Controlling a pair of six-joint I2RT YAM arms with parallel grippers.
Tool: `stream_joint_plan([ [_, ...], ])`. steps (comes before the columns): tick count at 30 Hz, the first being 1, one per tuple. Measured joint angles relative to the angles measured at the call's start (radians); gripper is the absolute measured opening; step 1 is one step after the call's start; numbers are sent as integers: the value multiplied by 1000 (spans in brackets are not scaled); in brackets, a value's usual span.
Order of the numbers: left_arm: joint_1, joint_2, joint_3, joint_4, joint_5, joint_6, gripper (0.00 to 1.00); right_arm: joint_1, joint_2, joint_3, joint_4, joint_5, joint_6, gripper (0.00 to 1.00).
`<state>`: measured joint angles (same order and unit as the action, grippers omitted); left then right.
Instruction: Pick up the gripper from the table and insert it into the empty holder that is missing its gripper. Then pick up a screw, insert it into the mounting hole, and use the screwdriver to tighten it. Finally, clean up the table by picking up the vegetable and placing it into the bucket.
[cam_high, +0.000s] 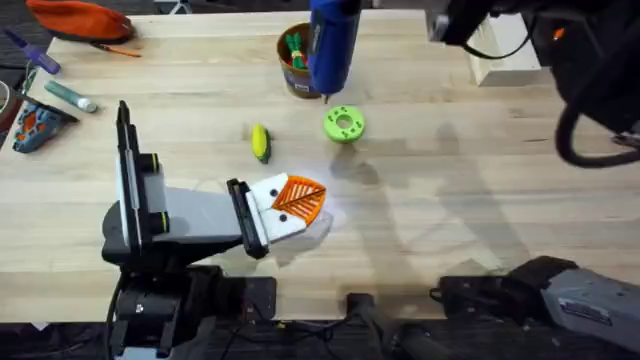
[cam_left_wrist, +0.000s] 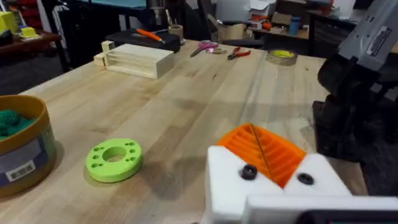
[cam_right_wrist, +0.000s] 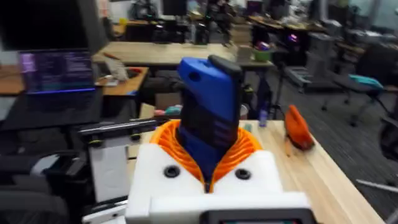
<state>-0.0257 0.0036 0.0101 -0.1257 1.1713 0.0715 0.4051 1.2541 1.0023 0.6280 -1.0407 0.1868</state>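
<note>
Clamped in the right gripper (cam_right_wrist: 208, 171), the rigid, top-heavy blue screwdriver (cam_high: 332, 45) hangs tip-down just beyond the green holed disc (cam_high: 343, 124), probably best gripped mid-barrel, while the left gripper (cam_high: 297, 200) rests pressed together, holding nothing.

A: What is the work surface?
B: A pale wooden butcher-block table (cam_high: 480, 200), lit brightly from above.

A: And behind it?
B: A busy workshop: a dark glowing computer monitor (cam_right_wrist: 59, 71) on a long wooden desk (cam_right_wrist: 168, 55), a teal-backed office chair (cam_right_wrist: 367, 84), and a cluttered dark bench (cam_left_wrist: 298, 28) with tools.
</note>
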Motion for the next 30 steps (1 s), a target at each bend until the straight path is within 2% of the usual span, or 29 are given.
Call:
stream_joint_plan([
  [4, 0, 0, 0, 0, 0, 0, 13, 19, 0, -11, 81, -66, 35, 22],
  [10, 0, 0, 0, 0, 0, 0, 13, 89, 0, -11, 90, -114, 43, 22],
  [11, 0, 0, 0, 0, 0, 0, 13, 119, 5, -11, 93, -127, 30, 22],
  [19, 0, 0, 0, 0, 0, 0, 13, 184, 23, -11, 97, -181, -47, 22],
  [30, 0, 0, 0, 0, 0, 0, 13, 224, 62, -11, 107, -211, -90, 22],
])
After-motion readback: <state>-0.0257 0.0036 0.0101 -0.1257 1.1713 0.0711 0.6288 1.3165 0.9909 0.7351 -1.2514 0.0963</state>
